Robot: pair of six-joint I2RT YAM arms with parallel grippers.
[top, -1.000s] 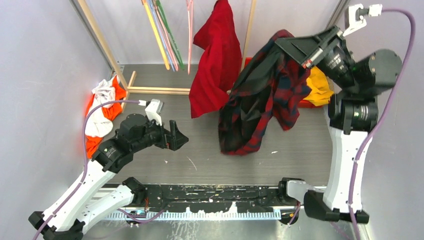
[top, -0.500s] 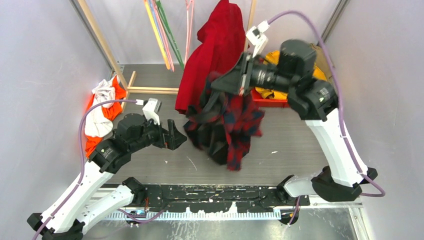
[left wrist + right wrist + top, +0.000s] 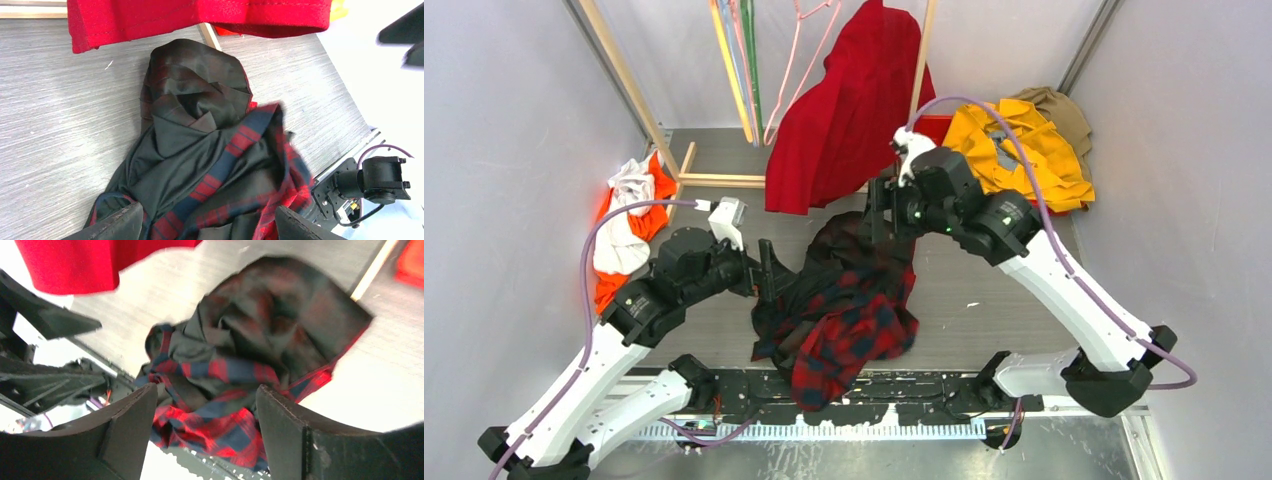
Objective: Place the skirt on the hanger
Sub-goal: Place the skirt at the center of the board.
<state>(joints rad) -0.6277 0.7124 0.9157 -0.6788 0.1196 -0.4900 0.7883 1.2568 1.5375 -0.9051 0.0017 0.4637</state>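
Jaws on both arms stood wide apart and held nothing. The right gripper point(image 3: 876, 215) hung over the plaid skirt point(image 3: 844, 310), which lay heaped on the table point(image 3: 954, 320) directly below its fingers. The left gripper point(image 3: 769, 272) faced the same heap from just beside it. A red garment hung above and beyond the right gripper, with its hem just past the fingers and its top out of frame. I could not tell the hanger apart among the thin coloured hangers point(image 3: 744, 60) dangling beyond the left gripper. To do this step well, the right gripper likely needed to go down to the skirt and take it near its waist, not the loose hem. Room lay open between the two grippers, over the skirt. The wooden post point(image 3: 919, 60) and the yellow garment point(image 3: 1024, 145) crowded the space beyond the right gripper.
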